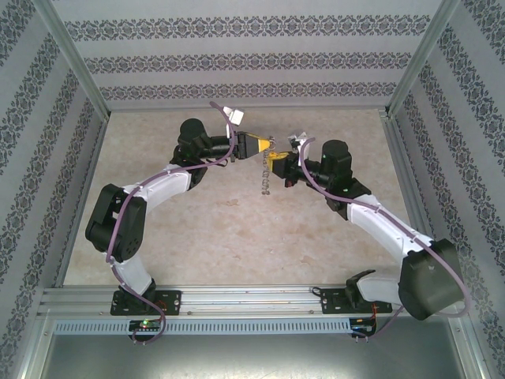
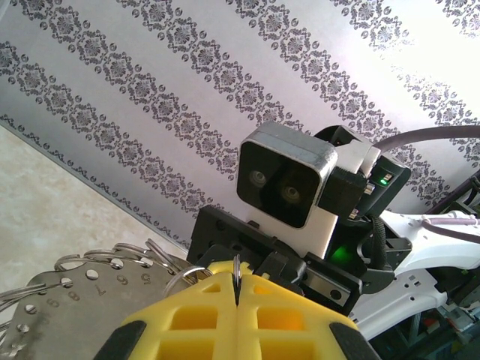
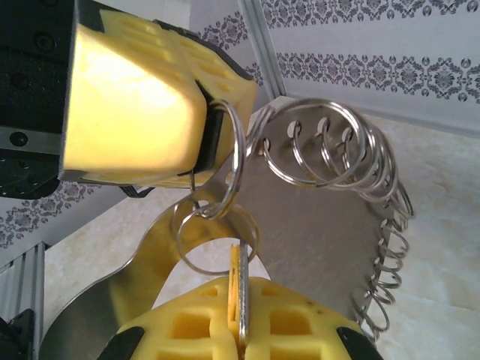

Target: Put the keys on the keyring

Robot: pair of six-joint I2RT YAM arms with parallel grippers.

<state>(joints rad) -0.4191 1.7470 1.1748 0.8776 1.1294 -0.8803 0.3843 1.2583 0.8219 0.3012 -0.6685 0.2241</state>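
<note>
1. Left arm sweeps up from its base at the near-left corner, elbow bowed out to the left, wrist turned in toward the middle; left gripper (image 1: pixel 260 147) points right, above the far-middle of the tabletop (image 1: pixel 237 245).
2. Right arm mirrors it from the near-right corner; right gripper (image 1: pixel 274 163) points left, nose to nose with the other, almost touching.
3. Left gripper (image 2: pixel 236 300): yellow fingers pressed together, pinching one thin wire loop of the keyring (image 2: pixel 67 315); the plate hangs off to the side.
4. Right gripper (image 3: pixel 240 319): fingers closed tight on the key (image 3: pixel 240 281), edge-on, its tip poking up into a loose loop just below the left fingers.
5. Keyring (image 1: pixel 266 180) dangles in the air between the two grippers, well above the surface.
6. Room to move: open tabletop runs to the near rail (image 1: pixel 237 296) and out to both sides; the patterned back wall (image 1: pixel 237 63) stands closer, beyond the far edge.
7. Keyring (image 3: pixel 315 232): flat dull-grey metal plate, curved rim punched with holes, shiny split rings (image 3: pixel 330 142) fringing it; finger pads are waffled yellow foam; tabletop looks like pale marbled stone.
</note>
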